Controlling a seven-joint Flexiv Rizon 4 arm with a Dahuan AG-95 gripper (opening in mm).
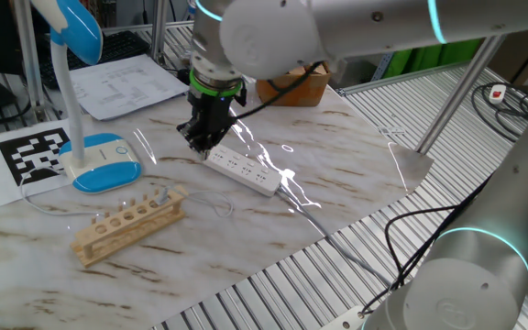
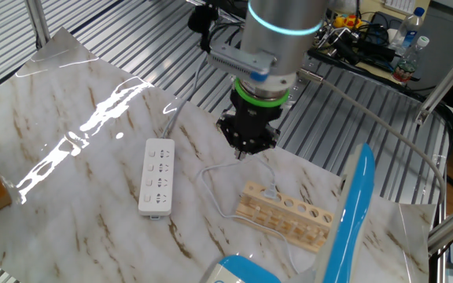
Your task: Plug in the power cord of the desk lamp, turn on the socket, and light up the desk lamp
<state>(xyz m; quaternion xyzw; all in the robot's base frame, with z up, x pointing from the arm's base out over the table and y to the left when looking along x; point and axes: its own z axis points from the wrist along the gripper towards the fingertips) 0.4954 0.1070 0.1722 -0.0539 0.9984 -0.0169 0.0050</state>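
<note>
The pincer [image 1: 197, 142] points down with its black fingers drawn fully together, hanging just over the far end of the socket [image 1: 242, 169] near the middle of one fixed view; it pinches nothing, not even the plug. In the other fixed view it sits above centre, the socket [image 2: 157, 178] lying below and to its left.

The power cord [image 2: 211, 182], a thin pale wire, loops loosely across the marbled worktop [image 2: 69, 196] beside a pale wooden rack [image 2: 285, 216] bored with round holes. The socket is a flat white plastic strip, glossy, with a row of outlets. The desk lamp [image 1: 99, 165] stands at the left, with an oval blue-topped base and a slim white neck.

I judge the plugging-in step is underway; next, the plug must be found and lined squarely over an outlet.
</note>
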